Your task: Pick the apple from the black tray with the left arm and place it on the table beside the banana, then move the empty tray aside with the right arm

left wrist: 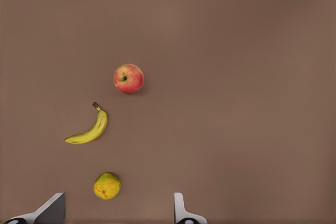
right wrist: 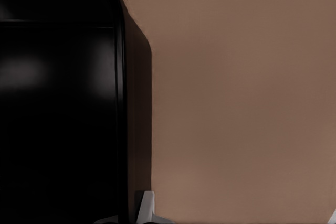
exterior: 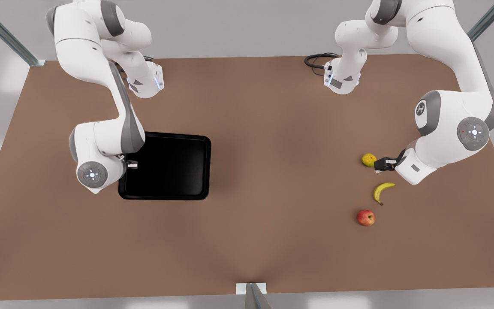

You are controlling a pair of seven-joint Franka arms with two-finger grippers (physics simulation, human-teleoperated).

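Apple (exterior: 365, 217) beside banana (exterior: 383, 192), left gripper (exterior: 383, 164) spread above, right gripper (exterior: 132, 164) at black tray (exterior: 178, 167) rim

Sim lab: bare table (exterior: 247, 240), arms.
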